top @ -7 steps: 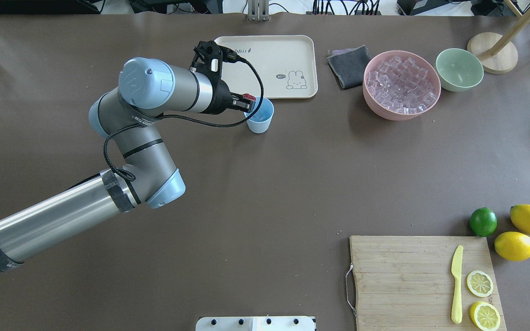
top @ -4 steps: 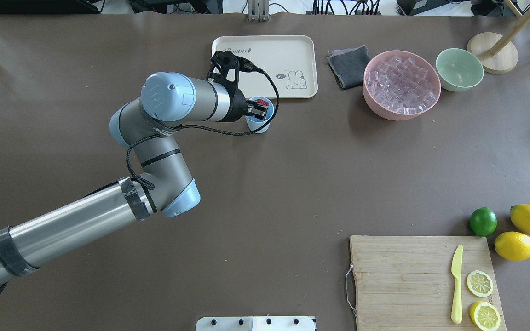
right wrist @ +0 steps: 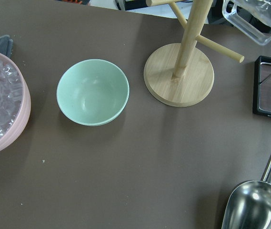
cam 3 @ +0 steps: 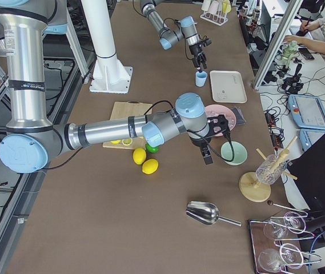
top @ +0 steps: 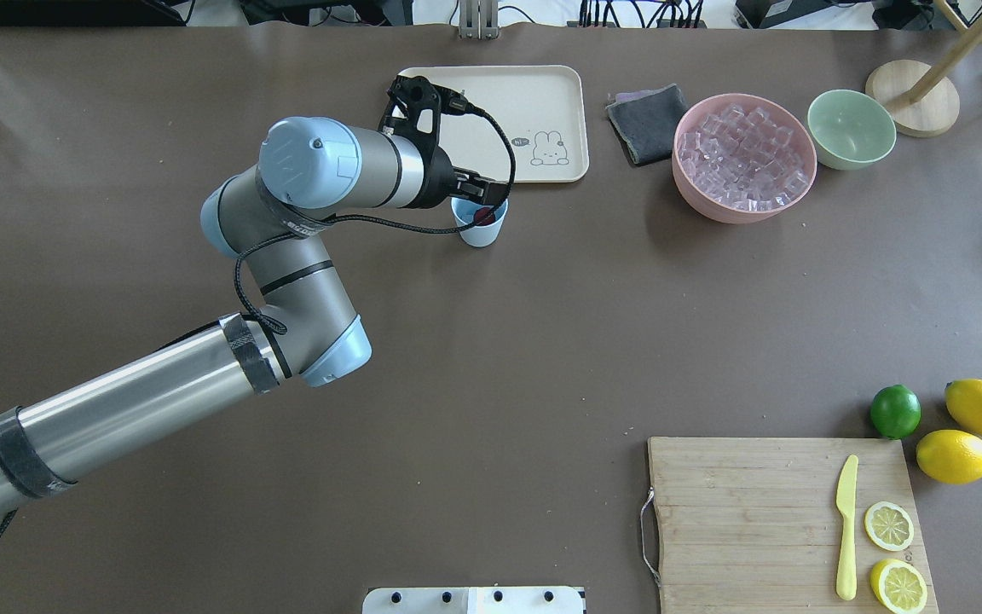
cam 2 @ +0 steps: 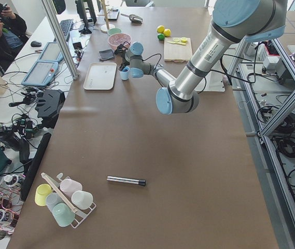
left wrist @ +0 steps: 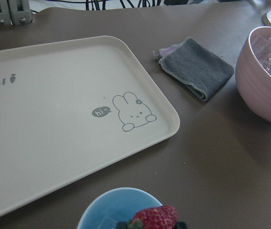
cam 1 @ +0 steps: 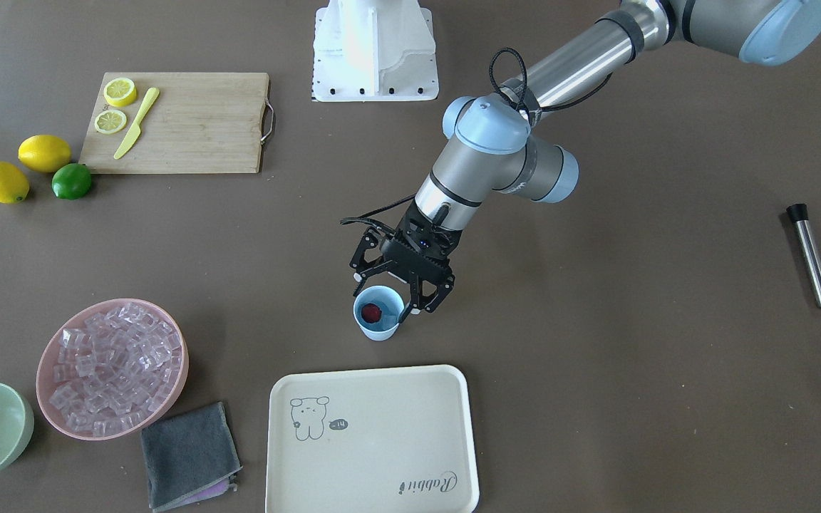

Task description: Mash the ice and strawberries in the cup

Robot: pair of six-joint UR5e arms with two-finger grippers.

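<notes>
The light-blue cup point(top: 481, 228) stands upright just in front of the cream tray, also seen in the front view point(cam 1: 380, 322). A dark-red strawberry point(cam 1: 371, 312) lies inside it and shows at the bottom of the left wrist view point(left wrist: 156, 217) above the cup's rim point(left wrist: 102, 202). My left gripper point(cam 1: 393, 299) hangs right over the cup, open, its fingers spread to either side of the rim. Ice point(top: 742, 158) fills the pink bowl point(top: 696, 198). My right gripper point(cam 3: 207, 153) hovers near the pale-green bowl; it is open.
The cream tray point(top: 499, 94) lies behind the cup, a grey cloth point(top: 649, 124) beside it. The green bowl point(right wrist: 92, 93) and a wooden stand point(right wrist: 179, 76) are far right. A steel rod point(cam 1: 809, 256) lies far left. A cutting board point(top: 781, 520) holds a knife and lemon slices.
My left gripper carried the strawberry over the cup, then opened. The strawberry now lies inside the cup instead of between the fingers.
</notes>
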